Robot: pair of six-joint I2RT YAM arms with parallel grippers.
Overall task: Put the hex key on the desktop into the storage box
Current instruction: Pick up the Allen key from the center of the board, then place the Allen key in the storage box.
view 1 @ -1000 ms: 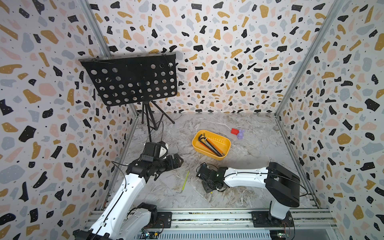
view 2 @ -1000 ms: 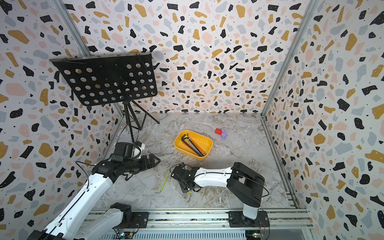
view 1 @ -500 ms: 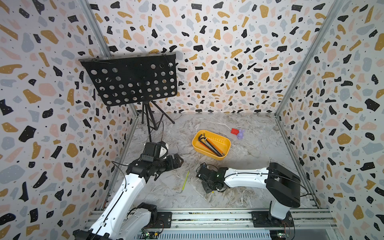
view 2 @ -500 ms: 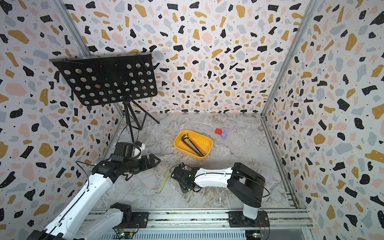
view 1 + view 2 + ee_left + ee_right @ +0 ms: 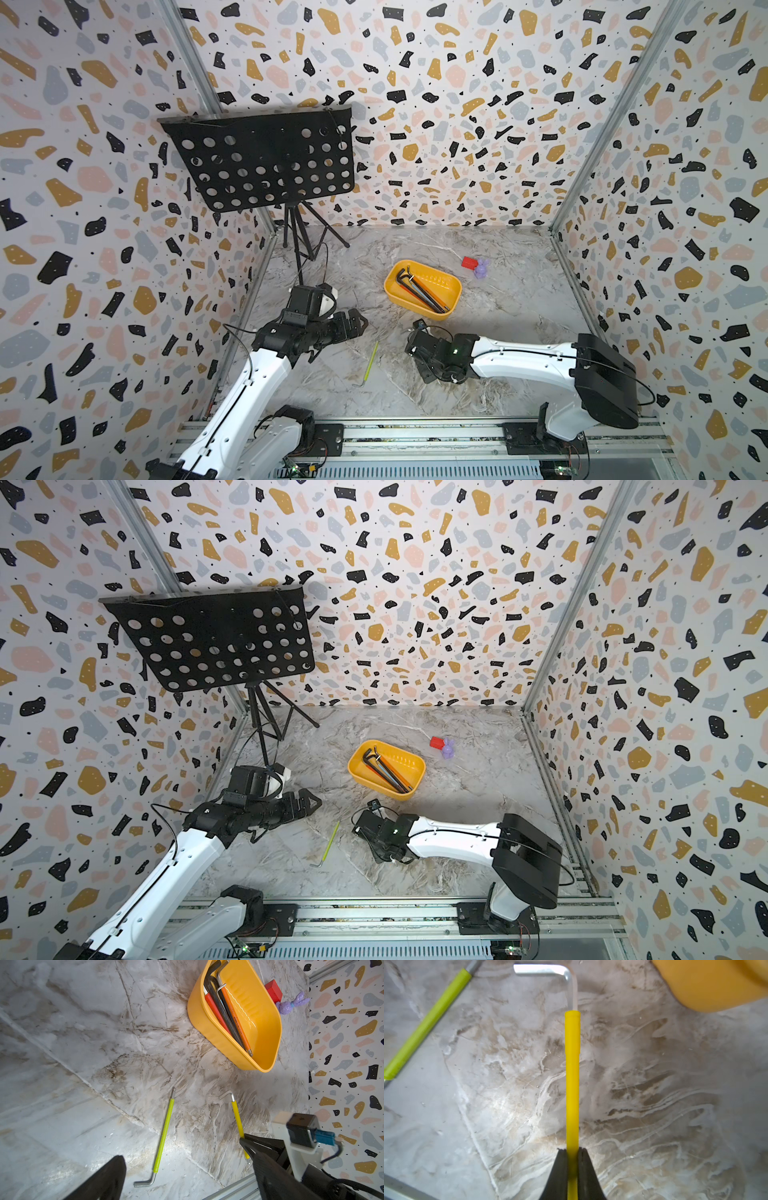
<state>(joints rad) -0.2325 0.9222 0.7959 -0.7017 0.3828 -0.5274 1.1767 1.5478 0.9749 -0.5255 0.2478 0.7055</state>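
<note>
Our right gripper (image 5: 572,1150) is pinching the yellow-sleeved hex key (image 5: 572,1074) by its long shaft, low over the desktop (image 5: 519,316), near and slightly left of the storage box (image 5: 436,277). We cannot tell whether the key touches the surface. 1 green-sleeved hex key (image 5: 370,361) lies flat further left. Our left gripper (image 5: 359,326) hovers with fingers spread. Other hex keys (image 5: 419,289) lie in the box.

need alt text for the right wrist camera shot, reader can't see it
The right gripper is shut on the sleeve of a yellow hex key, whose bare bent end points away over the grey marble desktop. A green hex key lies loose beside it, and a corner of the yellow-orange storage box shows at the frame's edge.
</note>
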